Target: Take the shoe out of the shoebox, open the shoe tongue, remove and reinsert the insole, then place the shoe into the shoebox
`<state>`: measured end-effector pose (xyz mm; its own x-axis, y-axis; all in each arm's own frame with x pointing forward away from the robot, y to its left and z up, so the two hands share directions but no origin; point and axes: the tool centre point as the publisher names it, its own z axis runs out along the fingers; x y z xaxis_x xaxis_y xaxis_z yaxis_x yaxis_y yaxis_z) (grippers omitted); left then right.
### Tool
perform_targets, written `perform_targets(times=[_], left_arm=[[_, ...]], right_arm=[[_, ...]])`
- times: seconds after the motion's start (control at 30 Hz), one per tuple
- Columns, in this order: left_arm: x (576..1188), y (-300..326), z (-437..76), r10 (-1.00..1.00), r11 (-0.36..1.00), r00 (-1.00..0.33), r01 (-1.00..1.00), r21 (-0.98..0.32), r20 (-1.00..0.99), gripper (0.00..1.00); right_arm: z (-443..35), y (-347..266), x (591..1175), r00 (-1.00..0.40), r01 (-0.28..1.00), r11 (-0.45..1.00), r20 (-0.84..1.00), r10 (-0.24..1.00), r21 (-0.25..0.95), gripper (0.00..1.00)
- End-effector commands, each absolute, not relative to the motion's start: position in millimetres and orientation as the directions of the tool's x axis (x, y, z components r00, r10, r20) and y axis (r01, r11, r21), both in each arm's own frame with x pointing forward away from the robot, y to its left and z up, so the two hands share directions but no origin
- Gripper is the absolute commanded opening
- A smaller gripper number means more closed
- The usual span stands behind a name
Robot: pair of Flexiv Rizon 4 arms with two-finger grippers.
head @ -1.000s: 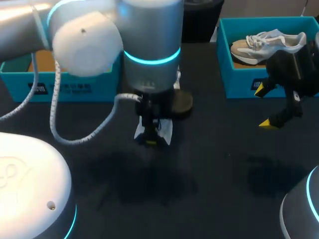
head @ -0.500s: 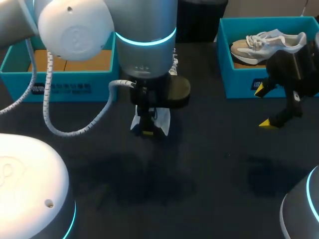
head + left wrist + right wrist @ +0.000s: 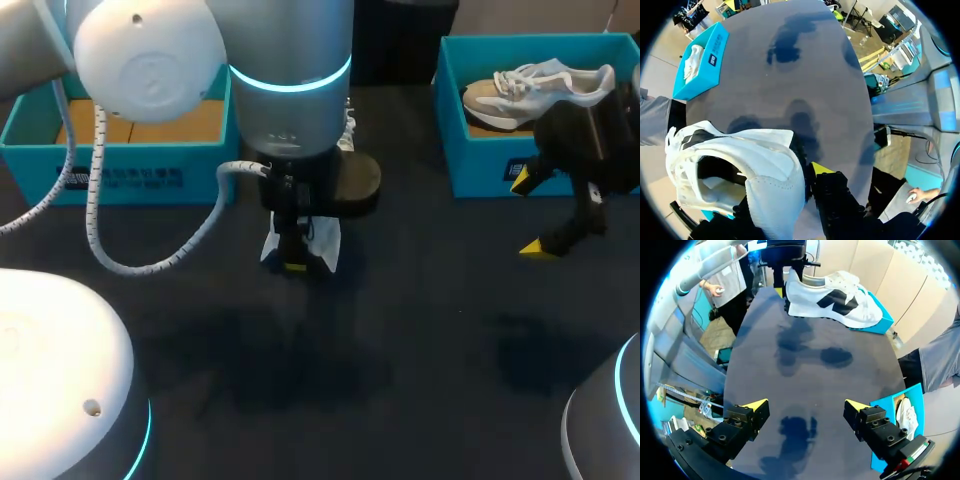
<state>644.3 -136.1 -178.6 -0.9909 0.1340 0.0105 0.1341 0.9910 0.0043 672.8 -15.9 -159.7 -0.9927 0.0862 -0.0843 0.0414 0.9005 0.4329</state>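
Over the near worktop, the left pincer gripped the white shoe by its heel alone. So narrow a hold could let the shoe twist or drop. Farther right, the right pincer hung open and empty. Beyond stood the right shoebox.

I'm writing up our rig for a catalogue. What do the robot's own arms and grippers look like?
Left arm: fat silver-grey cylinders, glowing cyan ring, round white cap, white ribbed cable. Right arm: grey, with a cyan ring too. Left gripper and right gripper: black, blocky, two fingers with yellow tips.
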Motion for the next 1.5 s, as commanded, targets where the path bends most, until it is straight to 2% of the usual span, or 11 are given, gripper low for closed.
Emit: perform_targets(times=[0.03,0.37,0.73,1.5], left_arm=[[644.3,-134.5,-178.3,0.135,0.991,-0.991,0.135,0.001,0.008,0.0],[648.3,-134.2,-172.9,0.117,0.993,-0.993,0.117,-0.006,0.002,0.0],[680.0,-109.9,-160.3,0.134,0.991,-0.991,0.134,-0.021,0.028,0.0],[755.7,3.5,-150.8,0.194,0.981,-0.981,0.194,-0.007,0.005,0.0]], right_arm=[[-160.2,-14.4,674.9,-0.993,0.043,0.902,-0.081,0.086,0.429,1.0],[-160.2,-14.4,674.9,-0.993,0.043,0.902,-0.081,0.086,0.429,1.0],[-160.2,-14.4,674.9,-0.993,0.043,0.902,-0.081,0.086,0.429,1.0],[-160.2,-14.4,674.9,-0.993,0.043,0.902,-0.081,0.086,0.429,1.0]])
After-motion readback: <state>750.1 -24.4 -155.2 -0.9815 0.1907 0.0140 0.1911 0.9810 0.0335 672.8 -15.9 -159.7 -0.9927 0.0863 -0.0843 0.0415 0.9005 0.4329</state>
